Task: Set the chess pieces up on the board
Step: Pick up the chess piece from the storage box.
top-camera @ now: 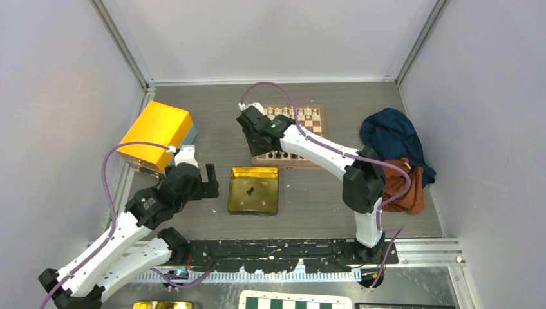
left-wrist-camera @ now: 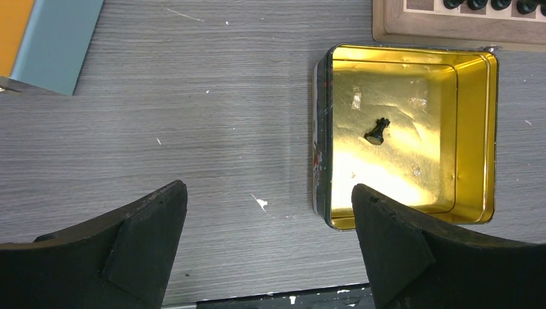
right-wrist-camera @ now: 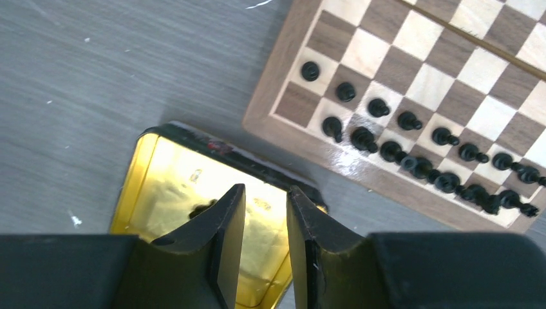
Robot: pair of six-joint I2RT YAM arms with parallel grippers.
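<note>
The left pincer [left-wrist-camera: 267, 190] gapes wide over the worktop [left-wrist-camera: 193, 116], left of a gold tin [left-wrist-camera: 320, 129] holding one black piece [left-wrist-camera: 376, 131]. The right pincer [right-wrist-camera: 266, 191], slightly apart and empty, hovers above the tin. Black pieces [right-wrist-camera: 364, 138] line the board [right-wrist-camera: 376, 58] at upper right.

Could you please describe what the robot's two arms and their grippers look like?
The left arm and right arm have white links with black joint housings; a purple cable loops along each. The left gripper and right gripper carry matte black, wedge-shaped fingers.
</note>
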